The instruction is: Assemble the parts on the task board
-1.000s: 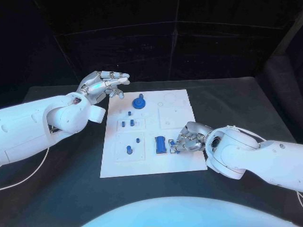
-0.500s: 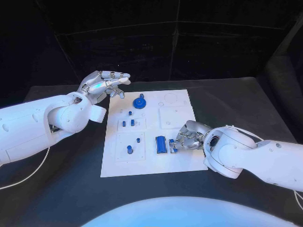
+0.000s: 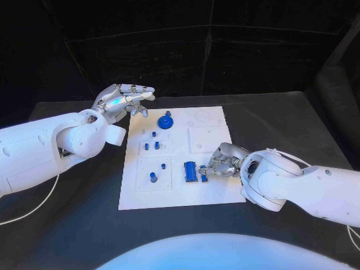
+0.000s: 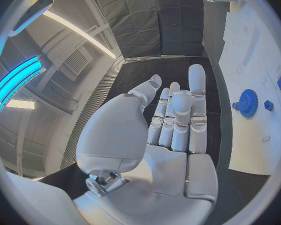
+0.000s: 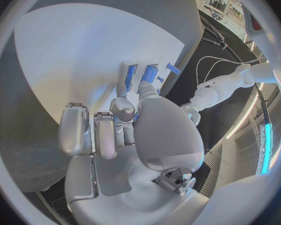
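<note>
Risk: right hand (image 3: 221,163), fingers bunched above a small blue part (image 3: 204,178) beside the blue block (image 3: 190,171) at the task board (image 3: 215,140)'s 5 o'clock, grasp unclear, may slip it askew; left hand (image 3: 120,101) spread and empty at 11 o'clock.

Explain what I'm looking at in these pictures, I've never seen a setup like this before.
This is a robot with two white arms ending in silver hands, working at a black table. One picture looks down from its head; the round ones come from cameras at each wrist. On the table lies a white task board carrying small blue parts, including a blue gear. The left hand hovers beyond the board's far corner, holding nothing. The right hand hovers above a small blue part beside a blue block; whether it grips anything is unclear.
</note>
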`<control>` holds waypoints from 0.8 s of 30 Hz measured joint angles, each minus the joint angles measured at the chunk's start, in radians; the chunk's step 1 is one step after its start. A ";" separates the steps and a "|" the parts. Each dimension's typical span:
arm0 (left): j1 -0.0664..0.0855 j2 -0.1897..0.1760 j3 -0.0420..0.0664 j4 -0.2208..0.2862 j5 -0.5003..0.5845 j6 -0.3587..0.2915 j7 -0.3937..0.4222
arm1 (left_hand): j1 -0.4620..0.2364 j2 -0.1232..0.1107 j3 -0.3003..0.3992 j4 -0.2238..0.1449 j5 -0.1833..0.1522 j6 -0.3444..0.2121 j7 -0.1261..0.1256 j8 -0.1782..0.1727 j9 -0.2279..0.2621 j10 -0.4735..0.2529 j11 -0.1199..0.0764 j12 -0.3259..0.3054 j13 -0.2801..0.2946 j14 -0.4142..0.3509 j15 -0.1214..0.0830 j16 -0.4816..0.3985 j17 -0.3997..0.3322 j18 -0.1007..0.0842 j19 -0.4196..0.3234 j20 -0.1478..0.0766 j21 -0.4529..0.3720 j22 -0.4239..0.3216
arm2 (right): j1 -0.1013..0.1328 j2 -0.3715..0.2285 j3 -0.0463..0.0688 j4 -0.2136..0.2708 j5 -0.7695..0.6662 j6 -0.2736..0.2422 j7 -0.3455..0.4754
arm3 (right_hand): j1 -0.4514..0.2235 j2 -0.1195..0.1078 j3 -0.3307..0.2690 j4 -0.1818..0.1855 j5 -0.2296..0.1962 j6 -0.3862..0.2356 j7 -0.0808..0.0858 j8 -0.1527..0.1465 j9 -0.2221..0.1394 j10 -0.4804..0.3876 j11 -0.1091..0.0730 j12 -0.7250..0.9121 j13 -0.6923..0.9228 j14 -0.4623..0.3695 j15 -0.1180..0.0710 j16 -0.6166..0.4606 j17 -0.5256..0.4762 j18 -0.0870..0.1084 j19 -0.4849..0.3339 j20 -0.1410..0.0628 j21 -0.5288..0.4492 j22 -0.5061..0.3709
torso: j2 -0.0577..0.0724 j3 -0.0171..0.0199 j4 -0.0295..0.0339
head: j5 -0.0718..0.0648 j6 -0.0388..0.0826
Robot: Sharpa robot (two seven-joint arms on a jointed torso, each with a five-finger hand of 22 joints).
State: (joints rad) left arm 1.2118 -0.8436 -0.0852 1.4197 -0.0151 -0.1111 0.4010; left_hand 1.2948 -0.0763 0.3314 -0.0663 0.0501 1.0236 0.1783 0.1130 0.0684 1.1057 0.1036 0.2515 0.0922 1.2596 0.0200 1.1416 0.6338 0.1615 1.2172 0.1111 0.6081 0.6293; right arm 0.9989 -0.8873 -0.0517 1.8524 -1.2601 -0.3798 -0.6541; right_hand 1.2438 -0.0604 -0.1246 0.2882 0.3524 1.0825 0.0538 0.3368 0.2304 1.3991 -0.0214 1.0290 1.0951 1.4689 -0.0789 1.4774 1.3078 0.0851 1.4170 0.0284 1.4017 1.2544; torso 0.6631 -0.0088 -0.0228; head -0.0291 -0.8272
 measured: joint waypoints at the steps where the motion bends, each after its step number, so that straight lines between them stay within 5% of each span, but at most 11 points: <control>1: 0.000 0.000 0.000 0.000 0.000 0.000 0.000 | 0.000 0.000 0.000 0.000 0.000 0.000 0.000 0.000 0.000 0.000 0.000 0.000 0.000 0.000 0.000 0.000 0.000 0.000 0.000 0.000 0.000 0.000 | 0.000 -0.001 0.000 0.001 -0.001 0.000 0.000 | -0.014 0.000 -0.011 0.000 -0.048 0.000 0.000 0.000 0.002 0.000 0.000 0.000 0.001 0.000 0.000 0.000 0.000 0.000 0.000 0.000 0.000 0.000 | 0.000 0.0000 -0.0001 | 0.000 0.000; 5: 0.000 0.000 0.000 0.000 0.000 0.000 -0.001 | 0.000 0.000 0.000 0.000 0.000 0.000 0.000 0.000 0.000 0.000 0.000 0.000 0.000 0.000 0.000 0.000 0.000 0.000 0.000 0.000 0.000 0.000 | 0.000 -0.011 0.000 0.004 -0.008 -0.001 0.000 | -0.030 0.001 -0.036 0.001 -0.126 0.000 0.000 0.000 0.009 0.000 0.000 0.000 0.004 0.000 0.000 0.000 0.000 0.000 0.000 0.000 0.000 0.000 | -0.001 0.0000 -0.0004 | 0.000 0.000; 13: 0.000 -0.001 0.000 0.000 0.000 0.001 -0.002 | 0.000 0.000 0.000 0.000 0.000 0.000 0.000 0.000 0.000 0.000 0.000 0.000 0.000 0.000 0.000 0.000 0.000 0.000 0.000 0.000 0.000 0.000 | 0.000 -0.034 0.000 0.017 -0.026 -0.003 0.004 | -0.025 0.006 -0.040 -0.004 -0.128 0.000 0.000 0.000 0.013 0.000 0.000 0.000 0.004 0.000 0.000 0.000 0.000 0.000 0.000 0.000 0.000 -0.001 | -0.001 0.0002 -0.0005 | -0.001 0.001; 16: 0.000 -0.001 0.000 -0.001 0.000 0.001 -0.002 | 0.000 0.000 0.000 0.000 0.000 0.000 0.000 0.000 0.000 0.000 0.000 0.000 0.000 0.000 0.000 0.000 0.000 0.000 0.000 0.000 0.000 0.000 | 0.000 -0.043 0.000 0.019 -0.029 -0.009 0.017 | -0.002 0.006 -0.044 -0.008 -0.110 -0.010 0.006 -0.010 0.014 0.000 0.000 0.000 0.006 0.000 0.000 0.000 0.000 0.000 0.000 0.000 0.000 -0.006 | -0.001 0.0003 -0.0010 | -0.002 0.004; 19: 0.000 -0.001 0.000 -0.001 0.000 0.001 -0.002 | 0.000 0.000 0.000 0.000 0.000 0.000 0.000 0.000 0.000 0.000 0.000 0.000 0.000 0.000 0.000 0.000 0.000 0.000 0.000 0.000 0.000 0.000 | 0.000 -0.061 0.000 0.016 -0.014 -0.027 0.066 | 0.039 0.013 -0.042 -0.022 -0.064 -0.060 0.024 -0.038 0.008 -0.019 0.018 -0.033 -0.021 0.000 0.000 -0.017 0.000 0.000 -0.015 0.008 -0.023 -0.043 | -0.003 0.0004 -0.0013 | -0.003 0.009; 22: 0.000 0.000 0.000 -0.005 0.000 0.000 -0.002 | 0.005 0.005 -0.006 0.000 0.000 0.000 0.000 0.000 0.000 0.000 0.000 0.000 0.001 0.000 0.000 0.000 -0.005 0.000 0.000 0.000 0.000 -0.002 | 0.003 -0.076 0.000 -0.013 0.055 -0.048 0.161 | 0.097 0.030 -0.032 -0.048 -0.046 -0.101 0.040 -0.063 0.000 -0.092 0.032 -0.187 -0.145 -0.002 0.013 -0.076 -0.035 0.000 -0.070 0.016 -0.087 -0.146 | -0.006 -0.0002 -0.0018 | -0.006 0.018; 24: 0.000 0.001 0.000 -0.009 0.000 0.000 -0.001 | 0.005 0.005 -0.015 0.004 0.000 0.000 0.000 0.000 0.000 -0.004 0.004 0.005 0.002 -0.026 0.001 -0.015 -0.042 0.000 -0.004 0.004 -0.009 -0.005 | 0.013 -0.080 -0.001 -0.044 0.132 -0.058 0.243 | 0.146 0.045 -0.018 -0.069 -0.041 -0.122 0.054 -0.079 -0.005 -0.156 0.040 -0.323 -0.255 -0.002 0.020 -0.142 -0.122 0.027 -0.126 0.023 -0.160 -0.256 | -0.009 -0.0013 -0.0023 | -0.009 0.022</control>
State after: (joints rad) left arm 1.2118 -0.8426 -0.0853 1.4108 -0.0151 -0.1111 0.4001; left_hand 1.3001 -0.0711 0.3168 -0.0622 0.0501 1.0236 0.1783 0.1130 0.0684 1.1021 0.1072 0.2570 0.0942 1.2340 0.0209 1.1267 0.5917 0.1615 1.2130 0.1152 0.5990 0.6242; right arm 1.0123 -0.9676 -0.0525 1.8083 -1.1284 -0.4375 -0.4108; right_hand 1.3899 -0.0149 -0.1430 0.2191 0.3110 0.9604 0.1078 0.2579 0.2257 1.2433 0.0186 0.7062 0.8405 1.4668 -0.0588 1.3350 1.1860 0.1120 1.2914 0.0512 1.2418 0.9988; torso 0.6541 -0.0102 -0.0251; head -0.0380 -0.8051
